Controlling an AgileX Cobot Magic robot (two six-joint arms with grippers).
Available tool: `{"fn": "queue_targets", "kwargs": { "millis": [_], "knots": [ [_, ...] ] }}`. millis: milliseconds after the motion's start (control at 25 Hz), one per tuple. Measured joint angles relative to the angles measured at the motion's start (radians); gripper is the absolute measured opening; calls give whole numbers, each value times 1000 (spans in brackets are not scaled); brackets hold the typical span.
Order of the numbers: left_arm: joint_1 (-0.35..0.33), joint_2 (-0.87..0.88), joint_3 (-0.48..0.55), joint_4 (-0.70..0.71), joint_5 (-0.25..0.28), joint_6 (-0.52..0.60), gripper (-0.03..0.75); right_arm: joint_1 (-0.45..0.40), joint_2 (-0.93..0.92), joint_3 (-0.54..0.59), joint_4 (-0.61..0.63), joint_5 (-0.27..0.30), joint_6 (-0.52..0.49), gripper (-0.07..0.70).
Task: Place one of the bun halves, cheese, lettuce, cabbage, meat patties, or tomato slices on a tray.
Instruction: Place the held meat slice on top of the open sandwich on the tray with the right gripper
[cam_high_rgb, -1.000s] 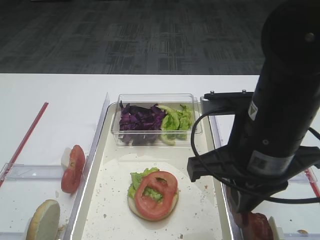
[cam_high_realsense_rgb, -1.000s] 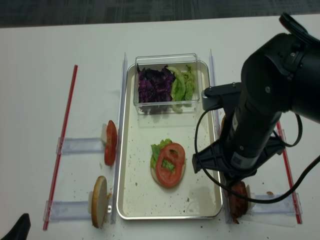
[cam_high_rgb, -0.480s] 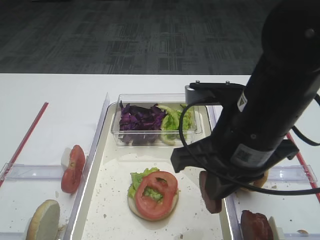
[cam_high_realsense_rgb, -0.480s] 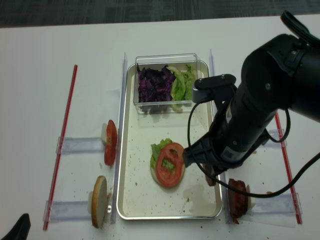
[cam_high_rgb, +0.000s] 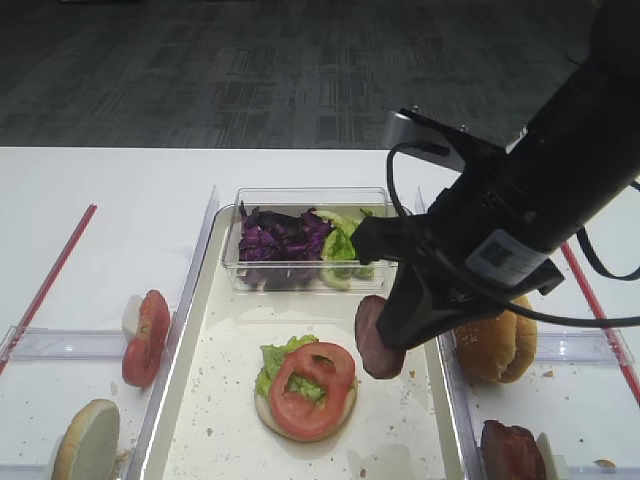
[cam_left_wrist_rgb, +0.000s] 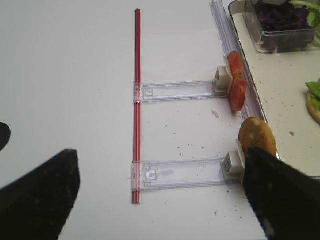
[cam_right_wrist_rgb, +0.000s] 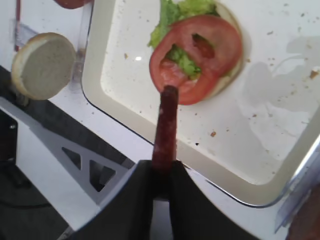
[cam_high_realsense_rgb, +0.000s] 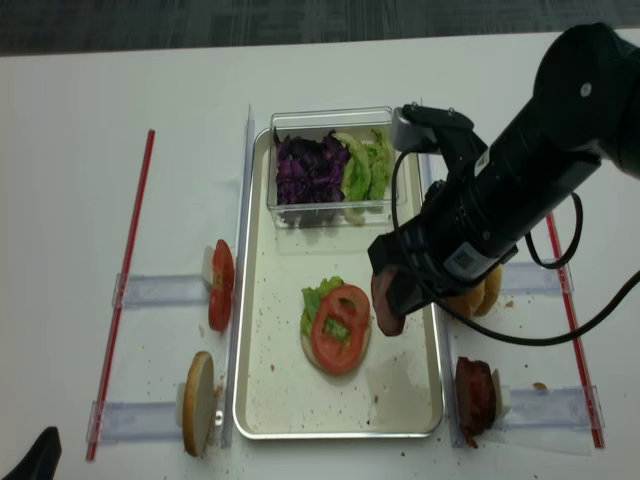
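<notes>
— Is anything being held by the right tool (cam_right_wrist_rgb: 161, 175)?

— A meat patty (cam_high_rgb: 378, 338) is being pinched on edge between its closed jaws, and is being hung above the tray (cam_high_realsense_rgb: 262, 400), just right of the stack. The patty is sticking straight out past the jaws, with its far edge seen over the tomato slice (cam_right_wrist_rgb: 200, 55) in the wrist view.

— What is being carried by the tray?

— A bun half (cam_high_realsense_rgb: 357, 352) is being covered by lettuce (cam_high_rgb: 275, 357) and that tomato slice near the middle. A clear box (cam_high_rgb: 300, 198) of cabbage (cam_high_realsense_rgb: 308, 170) and more lettuce is being kept at the far end.

— And off the tray?

— On the surface (cam_high_realsense_rgb: 80, 180), spare tomato slices (cam_high_realsense_rgb: 220, 297) and another bun half (cam_high_realsense_rgb: 198, 402) are being propped in clear racks on the left. A bun (cam_high_rgb: 495, 345) and more patties (cam_high_realsense_rgb: 475, 400) are being kept on the right.

— And the left tool?

— Only dark blurred shapes are being shown at the wrist view's lower corners, so it is parted wide.
</notes>
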Motion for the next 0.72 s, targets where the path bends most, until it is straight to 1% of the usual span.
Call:
{"fn": "queue_targets", "kwargs": {
  "millis": [120,360,520,720],
  "knots": [
    [0,0,0,0,0,0,613,-22,43,0,102,33,-99,116],
    [0,0,0,0,0,0,612,-26,126,0,292,67,-272,116],
    [0,0,0,0,0,0,613,-26,170,0,370,84,-345,115],
    [0,0,0,0,0,0,612,-26,234,-2,464,119,-424,115]
  ]
}}
